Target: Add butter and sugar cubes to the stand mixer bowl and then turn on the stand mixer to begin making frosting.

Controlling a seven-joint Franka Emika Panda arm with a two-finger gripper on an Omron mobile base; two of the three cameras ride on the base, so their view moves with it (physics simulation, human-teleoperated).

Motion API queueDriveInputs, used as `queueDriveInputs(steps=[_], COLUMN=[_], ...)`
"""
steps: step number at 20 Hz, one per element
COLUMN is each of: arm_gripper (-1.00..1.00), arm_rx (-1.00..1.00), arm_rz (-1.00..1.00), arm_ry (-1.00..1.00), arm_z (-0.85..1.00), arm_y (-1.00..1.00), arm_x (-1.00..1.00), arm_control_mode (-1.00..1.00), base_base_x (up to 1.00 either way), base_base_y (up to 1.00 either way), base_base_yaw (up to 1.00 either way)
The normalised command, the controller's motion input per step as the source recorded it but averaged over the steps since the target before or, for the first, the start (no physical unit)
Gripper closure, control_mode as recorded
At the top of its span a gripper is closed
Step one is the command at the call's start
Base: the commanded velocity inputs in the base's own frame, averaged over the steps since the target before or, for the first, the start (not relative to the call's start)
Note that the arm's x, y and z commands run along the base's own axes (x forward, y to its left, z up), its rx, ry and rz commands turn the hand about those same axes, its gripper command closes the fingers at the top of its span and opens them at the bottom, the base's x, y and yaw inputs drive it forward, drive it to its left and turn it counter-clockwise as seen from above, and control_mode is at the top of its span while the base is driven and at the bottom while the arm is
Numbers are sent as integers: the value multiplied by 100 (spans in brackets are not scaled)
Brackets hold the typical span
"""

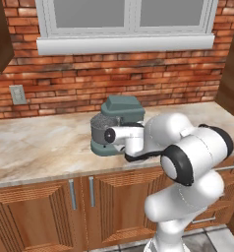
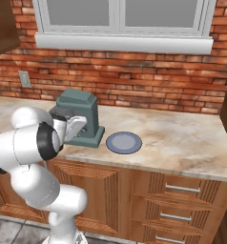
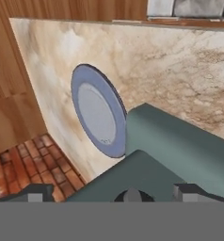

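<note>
The teal-green stand mixer (image 1: 122, 109) stands on the marble counter under the window, also seen as the stand mixer (image 2: 80, 116) from the right. Its dark grey bowl (image 1: 102, 125) sits at its left side, partly hidden by my arm. My hand is pressed close against the mixer's front. In the hand view my gripper (image 3: 113, 192) is open, its two dark fingertips (image 3: 36, 193) spread on either side of the mixer's teal body (image 3: 180, 155), with a small dark knob (image 3: 130, 195) between them. Nothing is held. Butter and sugar cubes are out of view.
A flat blue-grey plate (image 2: 124, 142) lies on the counter (image 2: 182, 138) just right of the mixer, also seen as the plate (image 3: 98, 111). A brick wall and window sill stand behind. Wooden cabinets and drawers run below the counter edge.
</note>
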Motion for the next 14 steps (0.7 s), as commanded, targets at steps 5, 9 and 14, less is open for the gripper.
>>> queueDriveInputs(steps=[5,9,14], arm_gripper=[-100,-100,-100], arm_rx=[0,0,0], arm_rz=[0,0,0], arm_ry=[0,0,0], arm_z=[-5,-2,-2], arm_y=[0,0,0], arm_x=[16,11,12], arm_control_mode=[-100,-100,-100], base_base_x=[0,0,0], base_base_y=[0,0,0], base_base_yaw=[0,0,0])
